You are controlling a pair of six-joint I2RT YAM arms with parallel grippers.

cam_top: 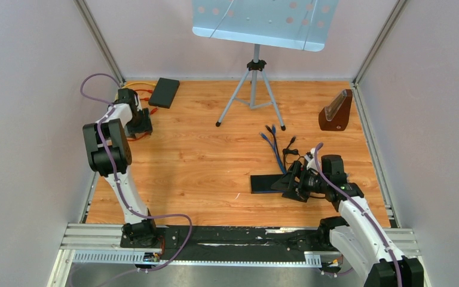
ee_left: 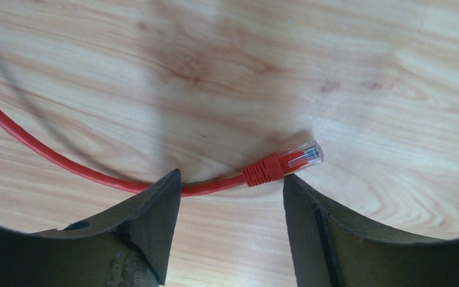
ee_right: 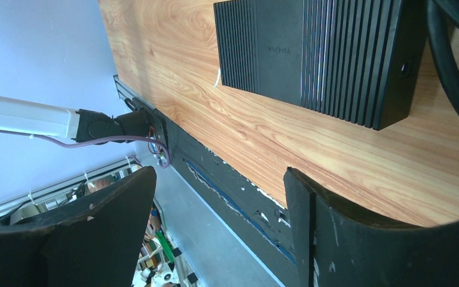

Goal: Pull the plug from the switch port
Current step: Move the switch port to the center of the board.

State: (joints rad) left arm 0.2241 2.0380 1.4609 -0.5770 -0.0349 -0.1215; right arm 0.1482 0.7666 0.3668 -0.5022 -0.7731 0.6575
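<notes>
- The plug [ee_left: 299, 156] of the red cable [ee_left: 66, 161] lay unplugged on the desk [ee_left: 346, 66], just ahead of the left claw [ee_left: 233, 179], whose jaws were parted and empty.
- The right claw [ee_right: 218, 179] hung open near the black switch [ee_right: 311, 48].

The table [ee_left: 364, 72] is smooth wood-grain, the switch [ee_right: 311, 48] matt ribbed black plastic, the plug [ee_left: 305, 155] clear glossy plastic

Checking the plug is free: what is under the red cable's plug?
Under the plug: bare wooden table and shadow, no port. One finger of the left gripper covers a stretch of the red cable.
</notes>
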